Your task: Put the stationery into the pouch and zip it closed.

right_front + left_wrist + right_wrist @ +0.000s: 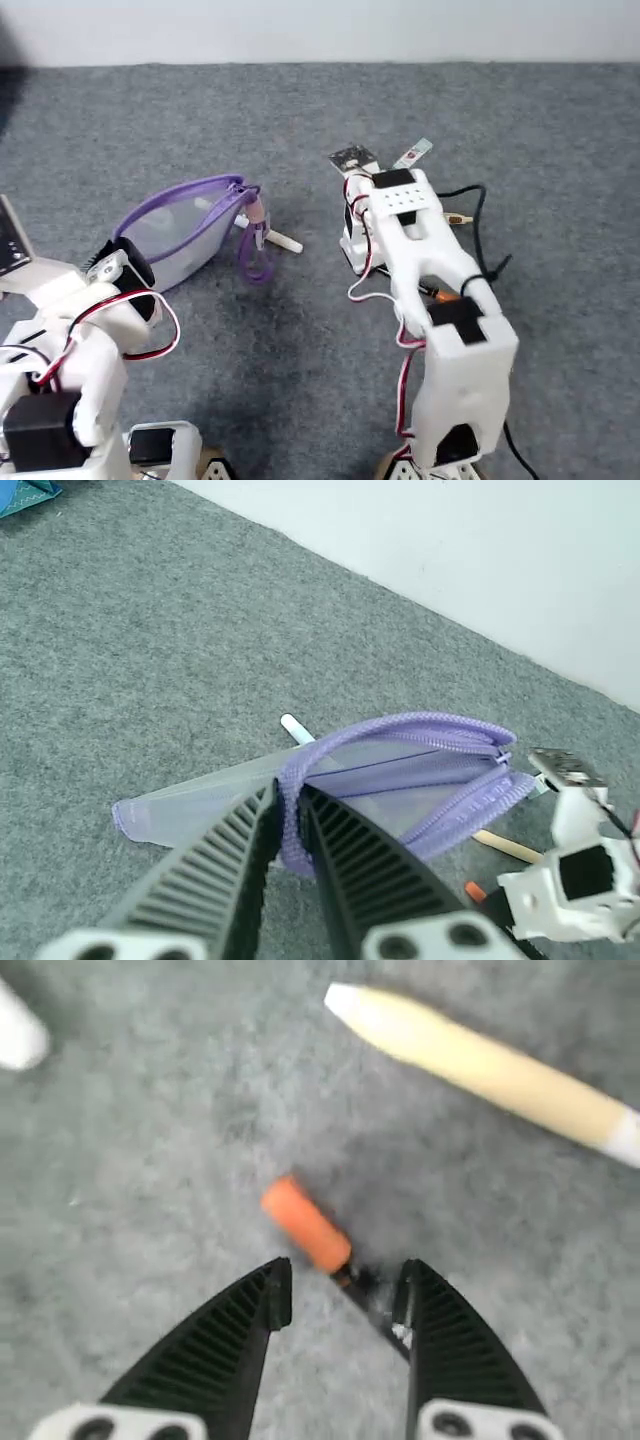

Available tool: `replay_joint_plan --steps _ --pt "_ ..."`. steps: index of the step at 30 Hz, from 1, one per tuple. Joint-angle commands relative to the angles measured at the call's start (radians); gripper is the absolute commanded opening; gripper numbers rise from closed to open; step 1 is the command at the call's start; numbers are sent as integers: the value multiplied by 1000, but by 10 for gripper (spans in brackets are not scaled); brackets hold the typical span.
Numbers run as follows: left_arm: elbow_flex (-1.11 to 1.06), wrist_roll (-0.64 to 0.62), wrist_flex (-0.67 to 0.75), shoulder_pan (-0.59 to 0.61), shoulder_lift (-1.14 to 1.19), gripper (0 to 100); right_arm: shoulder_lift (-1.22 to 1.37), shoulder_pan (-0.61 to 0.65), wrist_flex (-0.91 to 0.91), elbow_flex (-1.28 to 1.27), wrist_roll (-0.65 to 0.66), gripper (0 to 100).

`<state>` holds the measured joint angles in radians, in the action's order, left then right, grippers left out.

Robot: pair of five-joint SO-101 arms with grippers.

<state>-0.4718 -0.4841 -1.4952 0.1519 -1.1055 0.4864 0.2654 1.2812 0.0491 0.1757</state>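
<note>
One pouch [185,230], perhaps three pens [480,1060].

The pouch [172,232] is held up at one end over the grey bench. It is a clear greyish bag with a purple zip band, and its mouth is open. The left tool [288,805] is closed on the purple rim at the end far from the zip pull. A purple loop [255,262] hangs from the pouch's zip end. A white pen [280,242] lies just beside that same end, next to the loop. A cream stick [506,846] with a pale tip lies near the right tool. A pen with an orange cap [305,1225] and a dark body lies well apart from the pouch, between the spread fingers of the right tool [340,1280].
</note>
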Motion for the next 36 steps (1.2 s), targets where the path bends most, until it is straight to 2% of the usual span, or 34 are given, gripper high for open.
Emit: replay_joint_plan --steps 1,6,11,13,17,26,30,36 --pt "-21 -6 -3 -3 26 14 39 -10 -8 101 9 166" --pt "-21 -6 -3 -3 26 14 114 -18 -8 118 11 158" --pt "-18 -6 -3 -3 26 14 114 -19 1 118 11 2" --pt "-16 -6 -3 -3 26 14 93 -21 1 114 9 26" --pt "-18 -5 0 -9 28 14 24 -18 47 114 5 10" --pt "-18 -5 -51 -8 34 14 -323 -12 263 114 -3 9" --pt "-18 -5 -58 -5 34 14 -522 -8 360 114 -61 9" --pt "-21 -5 -60 -5 32 14 -837 76 467 114 -72 9"
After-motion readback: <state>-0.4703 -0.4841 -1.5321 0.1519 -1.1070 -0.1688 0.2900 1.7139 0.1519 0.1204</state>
